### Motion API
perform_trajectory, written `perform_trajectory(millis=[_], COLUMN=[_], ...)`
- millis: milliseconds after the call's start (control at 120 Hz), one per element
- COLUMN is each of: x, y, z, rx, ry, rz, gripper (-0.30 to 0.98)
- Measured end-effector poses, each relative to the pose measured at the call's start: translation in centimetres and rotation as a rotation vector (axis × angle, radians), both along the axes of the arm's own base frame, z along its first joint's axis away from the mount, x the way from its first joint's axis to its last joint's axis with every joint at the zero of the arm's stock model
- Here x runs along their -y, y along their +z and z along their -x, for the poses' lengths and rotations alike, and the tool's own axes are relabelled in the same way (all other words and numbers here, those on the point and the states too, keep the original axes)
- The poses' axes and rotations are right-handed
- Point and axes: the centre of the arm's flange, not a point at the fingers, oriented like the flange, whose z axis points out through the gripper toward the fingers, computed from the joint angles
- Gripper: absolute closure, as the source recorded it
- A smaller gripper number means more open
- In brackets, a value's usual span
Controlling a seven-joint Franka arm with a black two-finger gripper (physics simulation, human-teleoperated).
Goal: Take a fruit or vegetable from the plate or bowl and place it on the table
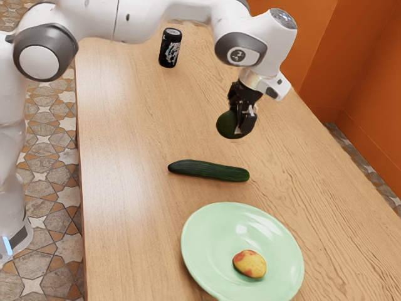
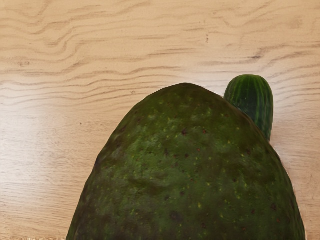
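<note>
Gripper (image 1: 243, 123) clamped on the avocado (image 1: 227, 125), one finger each side, fruit looks off the desk (image 1: 125, 132), past the cucumber (image 1: 208, 170) from the plate (image 1: 207, 254). Exact height hard to tell. Wrist view: avocado big and close under the hand, cucumber end partly behind it. Mango-like fruit (image 1: 249, 264) on the plate, can (image 1: 170, 47) well apart on the desk. Step in hand, my read: carry mostly done, set-down left. Handling, all judgement: middling weight for its size, firm with maybe a little give if ripe, pebbly skin so decent friction, not fragile but bruises if squeezed hard or dropped. Best hold is across the widest part, pads on opposite flanks, near the middle of its length; a grip toward the narrow end would let it swing or squirt out. Next: straight down, slow, until the underside meets the wood, then ease the pads apart evenly. Risks: rounded shape could roll on release, maybe into the cucumber; let go too high and it bounces; press too low and it jams against the desk.
</note>
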Motion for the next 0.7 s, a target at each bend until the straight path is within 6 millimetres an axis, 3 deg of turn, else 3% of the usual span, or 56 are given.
perform_trajectory(millis=[75, 167, 208, 350, 700], x=[-2.7, -7.8, -9.0, -8.5, -8.4], y=[0.1, 0.9, 0.9, 0.7, 0.6], z=[-0.1, 0.0, 0.1, 0.0, 0.0], rx=[-0.009, -0.006, -0.010, -0.027, -0.053], ry=[0.017, 0.064, 0.067, 0.007, -0.089], rz=[-0.006, -0.009, -0.006, 0.014, 0.029], gripper=[0.54, 0.53, 0.40, 0.17, 0.02])
